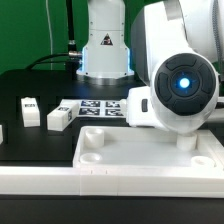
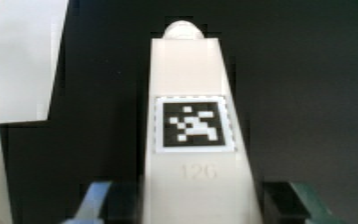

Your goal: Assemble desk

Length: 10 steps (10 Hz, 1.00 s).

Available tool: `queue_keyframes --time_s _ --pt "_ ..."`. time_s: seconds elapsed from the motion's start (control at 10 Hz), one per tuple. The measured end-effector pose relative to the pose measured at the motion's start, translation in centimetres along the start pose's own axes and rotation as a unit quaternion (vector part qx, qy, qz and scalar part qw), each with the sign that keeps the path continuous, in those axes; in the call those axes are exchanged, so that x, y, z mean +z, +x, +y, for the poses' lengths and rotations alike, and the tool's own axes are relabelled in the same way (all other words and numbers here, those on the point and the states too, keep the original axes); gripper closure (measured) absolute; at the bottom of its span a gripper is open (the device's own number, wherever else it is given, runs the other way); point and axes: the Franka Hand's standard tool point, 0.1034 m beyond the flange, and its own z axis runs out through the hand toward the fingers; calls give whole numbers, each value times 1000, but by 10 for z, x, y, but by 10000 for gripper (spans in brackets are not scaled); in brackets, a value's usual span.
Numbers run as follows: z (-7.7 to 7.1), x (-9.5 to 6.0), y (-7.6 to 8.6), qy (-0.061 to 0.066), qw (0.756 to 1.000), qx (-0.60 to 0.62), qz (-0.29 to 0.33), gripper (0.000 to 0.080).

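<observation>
The black table (image 1: 30, 80) carries everything. The arm (image 1: 180, 80) fills the exterior view's right, above the slab (image 1: 120, 150), which lies flat at the front with its rim up. The marker board (image 1: 95, 107) lies behind the slab, and loose legs (image 1: 58, 118) lie toward the exterior view's left. In the wrist view one leg (image 2: 197, 70) lies lengthwise between the fingers (image 2: 98, 200) of the gripper (image 2: 202, 205), its tag (image 2: 194, 122) facing up. The jaws straddle it narrowly, closed on it.
</observation>
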Motion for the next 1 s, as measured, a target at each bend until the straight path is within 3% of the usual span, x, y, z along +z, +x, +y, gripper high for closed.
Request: queue_keyframes --time_s 0.4,0.5,0.6,0.7,0.8,0.9,1.0 --pt "-1 -40 -41 3 1000 -20 -7 511" --pt "-2 -40 -36 2 1000 -24 5 511" --pt "-4 -30 -21 0 999 -31 32 511" --pt "-4 -28 -25 0 999 -31 23 511" --pt "-5 -31 -21 1 999 -31 33 511" --pt "-7 -38 -11 3 996 -30 88 511" --pt "-4 -45 -18 3 992 -38 118 511"
